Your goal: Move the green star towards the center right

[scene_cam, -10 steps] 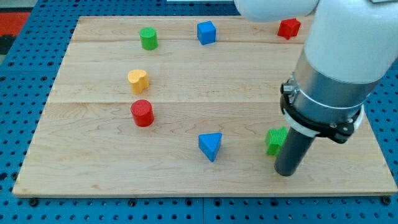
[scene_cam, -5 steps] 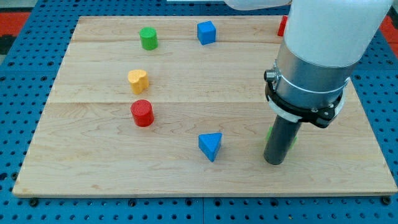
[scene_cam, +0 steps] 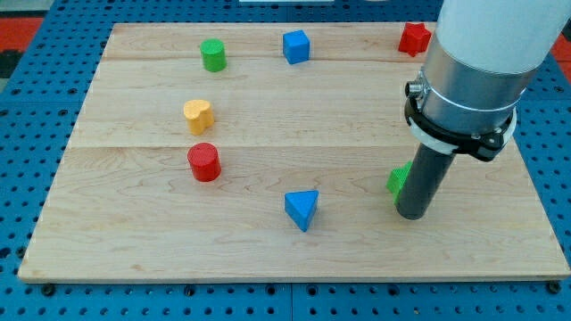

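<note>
The green star (scene_cam: 399,180) lies on the wooden board (scene_cam: 134,232) at the lower right, mostly hidden behind my dark rod. Only its left part shows. My tip (scene_cam: 412,214) rests on the board just below and to the right of the star, touching or nearly touching it. The arm's wide grey and white body hangs over the board's right side.
A blue triangle (scene_cam: 302,209) lies left of the tip. A red cylinder (scene_cam: 204,161) and a yellow heart-like block (scene_cam: 198,115) are at the left. A green cylinder (scene_cam: 212,54), a blue cube (scene_cam: 296,45) and a red star (scene_cam: 414,38) sit along the view's top.
My tip swung left in front of the green star, then moved back right and slightly up. The star has shifted a little up the board. The red star is uncovered again.
</note>
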Robot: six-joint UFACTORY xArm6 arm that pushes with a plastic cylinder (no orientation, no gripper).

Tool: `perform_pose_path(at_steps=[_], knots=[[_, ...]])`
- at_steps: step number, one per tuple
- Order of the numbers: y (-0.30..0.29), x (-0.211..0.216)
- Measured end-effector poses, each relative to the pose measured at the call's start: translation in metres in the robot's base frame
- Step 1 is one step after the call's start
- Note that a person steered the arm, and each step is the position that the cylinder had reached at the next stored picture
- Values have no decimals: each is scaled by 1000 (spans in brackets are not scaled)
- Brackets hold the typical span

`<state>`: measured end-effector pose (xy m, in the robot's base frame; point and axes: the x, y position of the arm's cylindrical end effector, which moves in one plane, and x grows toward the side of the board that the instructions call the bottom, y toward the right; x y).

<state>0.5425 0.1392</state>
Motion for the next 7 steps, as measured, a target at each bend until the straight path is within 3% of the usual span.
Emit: perform_pose_path(at_steps=[4, 7], knots=[[29, 0], [27, -25]])
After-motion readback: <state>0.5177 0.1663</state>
